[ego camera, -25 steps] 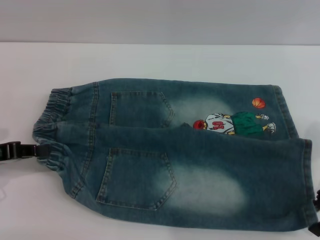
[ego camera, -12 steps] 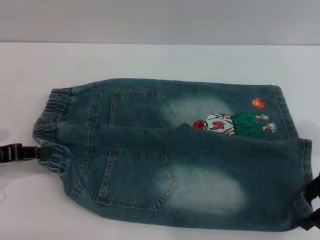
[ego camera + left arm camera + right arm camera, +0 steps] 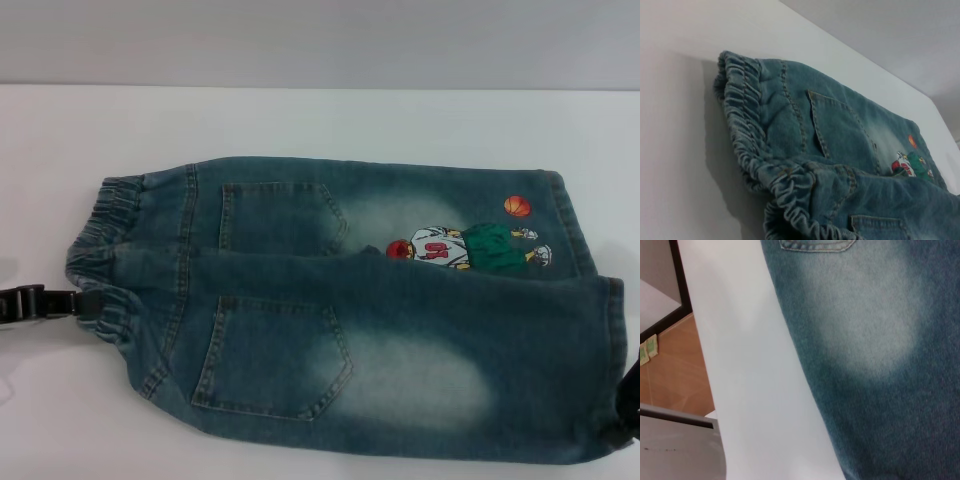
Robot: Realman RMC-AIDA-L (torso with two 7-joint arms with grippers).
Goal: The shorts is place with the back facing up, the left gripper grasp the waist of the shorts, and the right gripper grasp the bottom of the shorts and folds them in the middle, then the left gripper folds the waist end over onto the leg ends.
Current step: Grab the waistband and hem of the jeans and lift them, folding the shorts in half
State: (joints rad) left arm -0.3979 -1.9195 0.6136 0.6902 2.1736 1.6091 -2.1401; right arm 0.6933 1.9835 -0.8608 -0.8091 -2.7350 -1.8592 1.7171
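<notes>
White table (image 3: 320, 120) before a grey wall (image 3: 320, 40); wooden floor (image 3: 675, 370) beside

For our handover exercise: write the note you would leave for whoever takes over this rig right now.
Left gripper: at the waist of the shorts, holding the elastic.
Right gripper: at the near leg's hem, mostly out of view.
Shorts: flat on the white table, back pockets up, waist to the robot's left.
Done: both grippers in place.
Left: confirm right gripper's grasp, then both folds.
</notes>
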